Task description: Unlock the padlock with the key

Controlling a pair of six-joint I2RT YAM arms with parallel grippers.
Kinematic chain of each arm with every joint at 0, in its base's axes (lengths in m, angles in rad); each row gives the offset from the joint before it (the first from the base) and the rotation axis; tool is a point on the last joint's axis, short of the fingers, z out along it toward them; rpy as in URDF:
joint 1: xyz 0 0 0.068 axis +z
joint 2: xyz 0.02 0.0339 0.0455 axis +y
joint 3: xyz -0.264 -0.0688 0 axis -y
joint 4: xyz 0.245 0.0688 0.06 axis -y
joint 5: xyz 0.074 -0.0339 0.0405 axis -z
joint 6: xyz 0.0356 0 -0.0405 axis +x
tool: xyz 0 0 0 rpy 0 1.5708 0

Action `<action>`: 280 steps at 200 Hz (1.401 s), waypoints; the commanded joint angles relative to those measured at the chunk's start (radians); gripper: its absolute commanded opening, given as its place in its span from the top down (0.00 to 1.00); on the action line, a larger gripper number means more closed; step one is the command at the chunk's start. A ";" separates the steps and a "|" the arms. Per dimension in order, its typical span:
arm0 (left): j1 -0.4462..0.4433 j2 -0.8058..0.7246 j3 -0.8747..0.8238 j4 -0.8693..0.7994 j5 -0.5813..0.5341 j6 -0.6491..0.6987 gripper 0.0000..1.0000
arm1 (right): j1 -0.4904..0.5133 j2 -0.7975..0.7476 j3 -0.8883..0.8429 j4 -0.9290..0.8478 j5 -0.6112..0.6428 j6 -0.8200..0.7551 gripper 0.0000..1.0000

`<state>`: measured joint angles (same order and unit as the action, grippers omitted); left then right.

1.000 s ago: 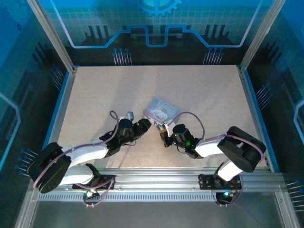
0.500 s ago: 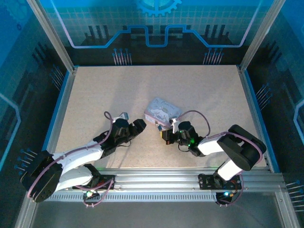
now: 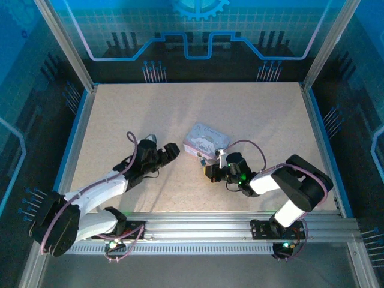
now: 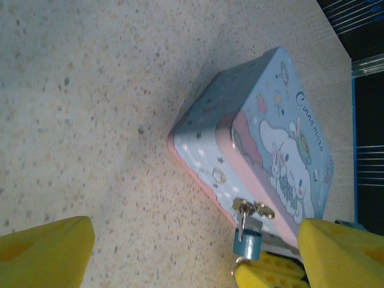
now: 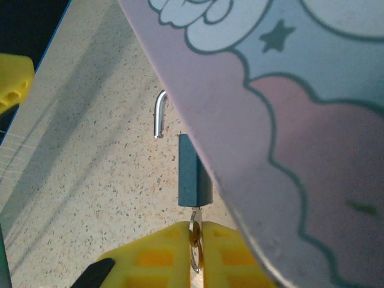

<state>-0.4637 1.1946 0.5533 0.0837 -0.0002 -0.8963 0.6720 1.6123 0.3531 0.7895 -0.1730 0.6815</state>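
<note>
- Right gripper [image 5: 195,239] is nearer and pinches the key [image 5: 193,227], which is seated in the padlock [image 5: 194,171] straight ahead, lengthwise in line, at the box [image 5: 288,120] edge.
- Left gripper [image 4: 192,249] gapes wide, standing off.

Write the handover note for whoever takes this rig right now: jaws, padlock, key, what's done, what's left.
Left gripper: jaws open, empty, apart from the box.
Right gripper: jaws closed on the key, which sits in the bottom of the padlock.
The padlock hangs at the box's latch.
Done: the shackle has its free end out of the body, so it looks unlocked.
Left: probably let go of the key and back away.
</note>
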 commanded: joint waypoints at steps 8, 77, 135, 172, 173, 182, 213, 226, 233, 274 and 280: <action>0.047 0.092 0.089 -0.060 0.117 0.125 0.11 | -0.019 0.006 -0.017 -0.018 0.003 0.007 0.83; 0.071 0.305 0.331 -0.178 0.179 0.293 0.11 | -0.042 -0.077 -0.039 -0.037 -0.030 -0.031 0.68; 0.071 0.466 0.479 -0.253 0.205 0.369 0.12 | -0.048 -0.094 -0.015 -0.013 -0.094 -0.034 0.57; 0.071 0.526 0.497 -0.250 0.235 0.373 0.13 | -0.069 -0.085 0.018 -0.039 -0.102 -0.053 0.56; 0.071 0.527 0.496 -0.250 0.235 0.373 0.13 | -0.070 -0.085 0.018 -0.039 -0.102 -0.054 0.56; 0.069 0.533 0.489 -0.250 0.231 0.372 0.13 | -0.079 -0.082 0.022 -0.039 -0.105 -0.058 0.55; 0.069 0.543 0.450 -0.254 0.207 0.376 0.15 | -0.120 -0.049 0.045 -0.041 -0.143 -0.072 0.54; 0.069 0.536 0.423 -0.247 0.203 0.371 0.16 | -0.139 -0.032 0.054 -0.042 -0.162 -0.079 0.54; 0.069 0.527 0.404 -0.239 0.198 0.365 0.16 | -0.148 -0.025 0.060 -0.044 -0.167 -0.085 0.54; 0.065 0.480 0.292 -0.191 0.192 0.328 0.17 | -0.197 0.035 0.107 -0.063 -0.207 -0.128 0.52; 0.064 0.471 0.276 -0.186 0.193 0.322 0.17 | -0.206 0.044 0.111 -0.060 -0.216 -0.130 0.52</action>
<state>-0.4000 1.6775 0.9150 -0.0368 0.2050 -0.5568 0.5022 1.6188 0.4297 0.7441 -0.3397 0.5930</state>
